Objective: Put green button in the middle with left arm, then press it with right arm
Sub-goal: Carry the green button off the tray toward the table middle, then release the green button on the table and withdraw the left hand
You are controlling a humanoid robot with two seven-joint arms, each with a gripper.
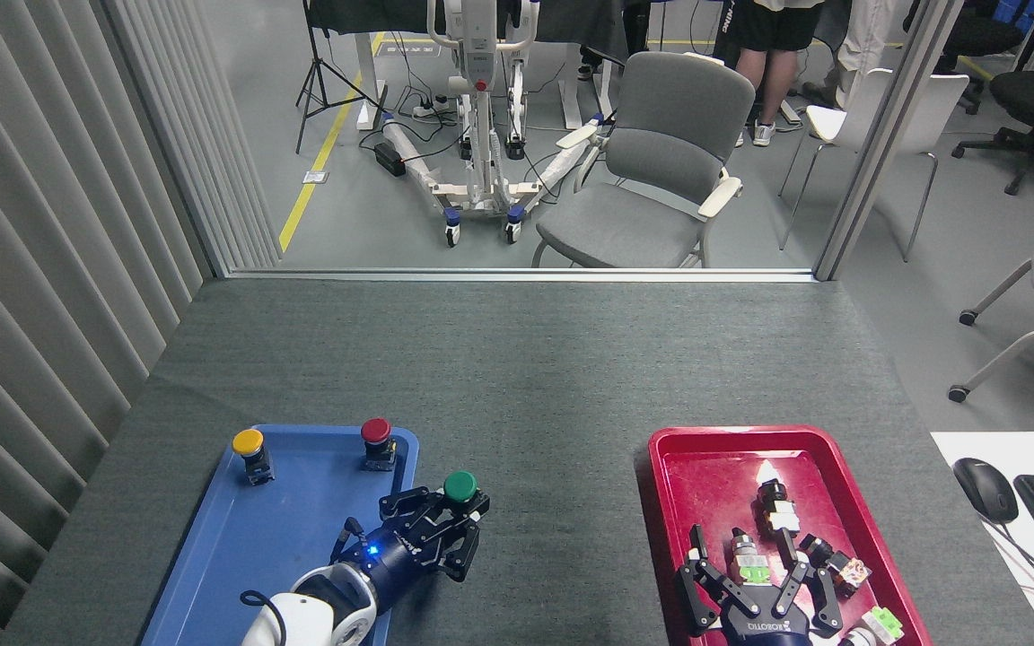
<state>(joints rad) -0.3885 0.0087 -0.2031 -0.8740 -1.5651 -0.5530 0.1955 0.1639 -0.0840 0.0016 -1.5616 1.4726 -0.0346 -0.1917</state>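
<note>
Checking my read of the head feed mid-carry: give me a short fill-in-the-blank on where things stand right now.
1. The left gripper is shut on the button with the ____ cap.
2. Besides the red button, the blue tray holds a button with a ____ cap.
3. The right gripper hangs with fingers spread above the ____ tray.
4. The held button is past the blue tray's ____ edge, over the grey table.

Missing words: green; yellow; red; right
</note>
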